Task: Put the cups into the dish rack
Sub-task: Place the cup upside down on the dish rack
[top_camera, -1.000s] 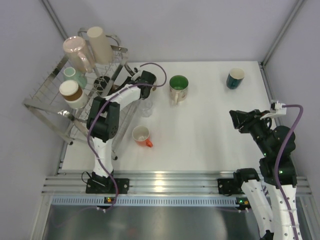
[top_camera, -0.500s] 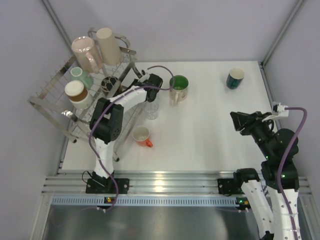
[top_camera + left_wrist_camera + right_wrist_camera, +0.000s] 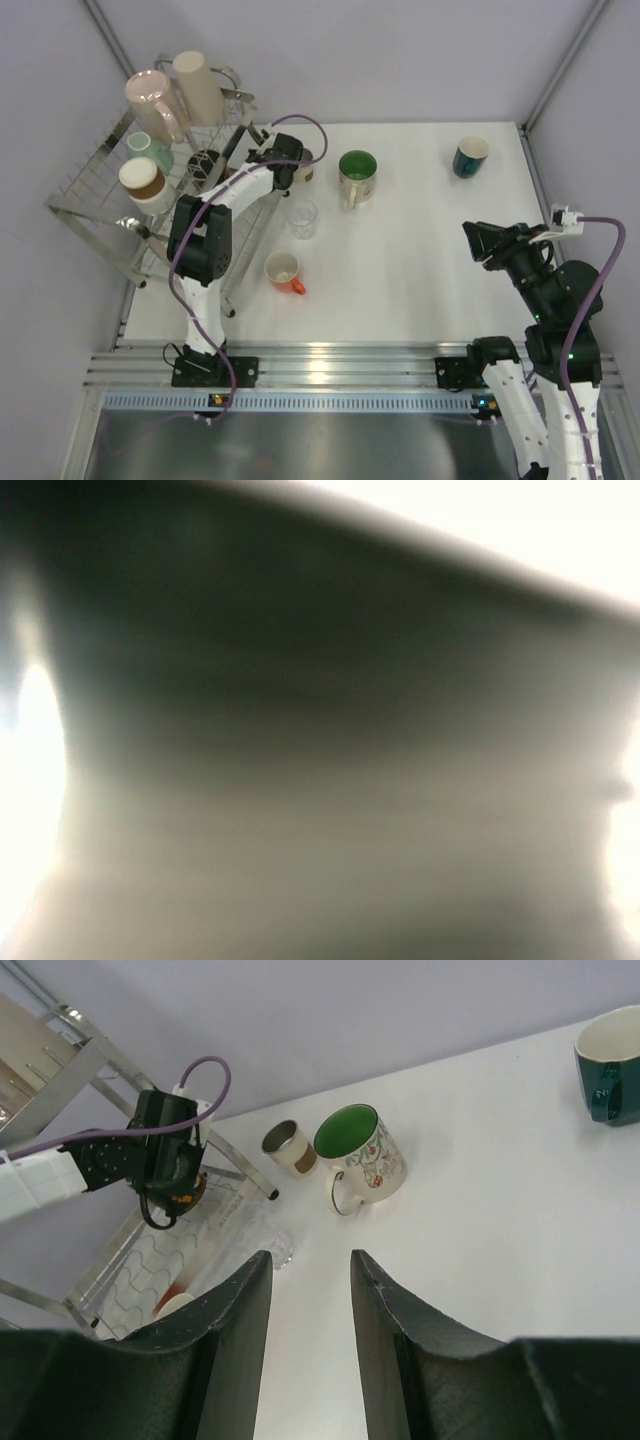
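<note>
Shifting back leftward: dish rack (image 3: 92,182), left gripper (image 3: 281,164), apparently clamped.

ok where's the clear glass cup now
In the top view the small clear glass cup stands left of centre, between the green-lined white mug and the orange-handled white cup.

You have the dish rack (image 3: 95,182) far left, the glass (image 3: 302,218) right of it, the mug (image 3: 356,174) beyond, rightward.

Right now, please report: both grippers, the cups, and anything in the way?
Left gripper shut, by dish rack. Right gripper open, empty. Five cups seen racked, five on table. Steel cup close beside left gripper.
</note>
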`<state>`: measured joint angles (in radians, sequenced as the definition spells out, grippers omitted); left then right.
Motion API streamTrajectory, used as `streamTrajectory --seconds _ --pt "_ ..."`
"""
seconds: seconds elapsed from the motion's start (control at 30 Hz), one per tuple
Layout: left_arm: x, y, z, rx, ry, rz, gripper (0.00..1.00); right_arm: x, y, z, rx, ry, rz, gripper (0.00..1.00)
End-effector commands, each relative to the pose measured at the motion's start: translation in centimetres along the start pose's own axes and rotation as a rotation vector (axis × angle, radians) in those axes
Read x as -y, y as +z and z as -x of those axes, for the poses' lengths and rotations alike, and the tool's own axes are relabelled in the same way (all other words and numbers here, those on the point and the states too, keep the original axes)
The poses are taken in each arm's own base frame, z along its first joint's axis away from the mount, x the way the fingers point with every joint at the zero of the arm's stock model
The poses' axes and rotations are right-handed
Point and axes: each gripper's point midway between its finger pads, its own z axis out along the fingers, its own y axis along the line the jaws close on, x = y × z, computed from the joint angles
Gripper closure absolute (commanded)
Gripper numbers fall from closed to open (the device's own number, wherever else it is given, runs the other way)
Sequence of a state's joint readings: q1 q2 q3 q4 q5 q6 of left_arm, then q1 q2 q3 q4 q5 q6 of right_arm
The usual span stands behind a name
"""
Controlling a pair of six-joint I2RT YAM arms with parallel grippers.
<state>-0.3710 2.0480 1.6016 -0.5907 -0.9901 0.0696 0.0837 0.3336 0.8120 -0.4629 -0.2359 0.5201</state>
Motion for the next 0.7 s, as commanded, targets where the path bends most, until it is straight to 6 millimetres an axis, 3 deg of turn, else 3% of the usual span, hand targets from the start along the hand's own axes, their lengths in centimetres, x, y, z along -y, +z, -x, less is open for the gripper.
streamTrajectory --seconds 0.0,0.37,0.67 --pt "-3.1 0.4 1.1 0.013 -0.157 -0.009 1.00 -0.9 0.1 0.7 0.021 -0.002 0.038 0.62" --pt "-0.7 -1.5 1.7 0.043 -0.142 -0.139 1.00 -0.6 0.3 0.1 0.016 0.005 0.035 0.61" --pt "-1.5 -0.9 -1.7 -0.062 -0.089 -0.033 1.00 -0.5 0.2 0.0 0.017 0.005 0.034 0.61"
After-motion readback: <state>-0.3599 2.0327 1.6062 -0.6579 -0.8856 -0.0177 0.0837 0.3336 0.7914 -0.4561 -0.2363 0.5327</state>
